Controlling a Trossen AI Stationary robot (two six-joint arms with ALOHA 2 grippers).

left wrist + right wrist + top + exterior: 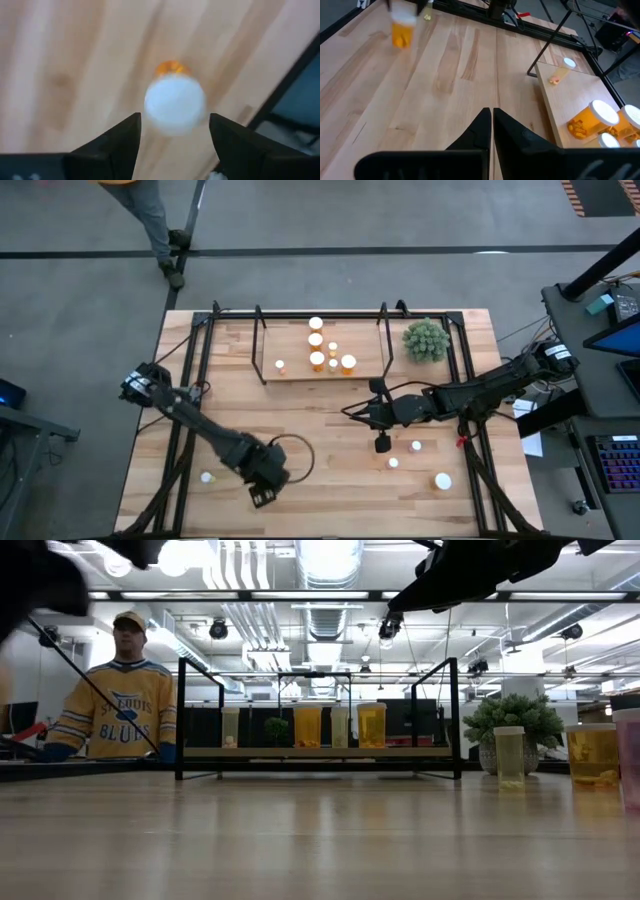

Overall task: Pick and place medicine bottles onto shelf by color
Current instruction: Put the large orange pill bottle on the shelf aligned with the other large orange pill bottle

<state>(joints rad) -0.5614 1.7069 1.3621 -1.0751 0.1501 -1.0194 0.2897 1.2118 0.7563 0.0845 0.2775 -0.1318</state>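
The left end effector [172,132] is grasping an orange bottle [175,102]; next, carrying it to the shelf [300,370]. The right end effector [491,116] is hovering clenched, empty.

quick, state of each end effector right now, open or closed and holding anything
Left end effector: fingers spread around an orange pill bottle with a white cap, lifted off the table; firm grip cannot be told.
Right end effector: closed, holding nothing.
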